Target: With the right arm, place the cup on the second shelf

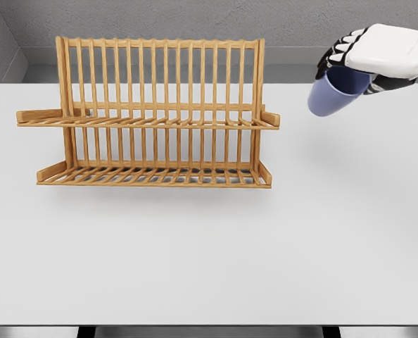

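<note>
I see my right hand [367, 60] gripping the blue plastic cup [336, 91], tilted, in the air above the white table [209, 260], right of the two-shelf wooden slatted rack [149, 116], well apart.

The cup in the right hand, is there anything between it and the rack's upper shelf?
Nothing visible. The cup, held by the right hand, is right of the rack, with only bare table between.

We see a plain white counter [195, 267] filling most of the view under soft, even light. Behind it we face a grey textured wall [195, 17].
</note>
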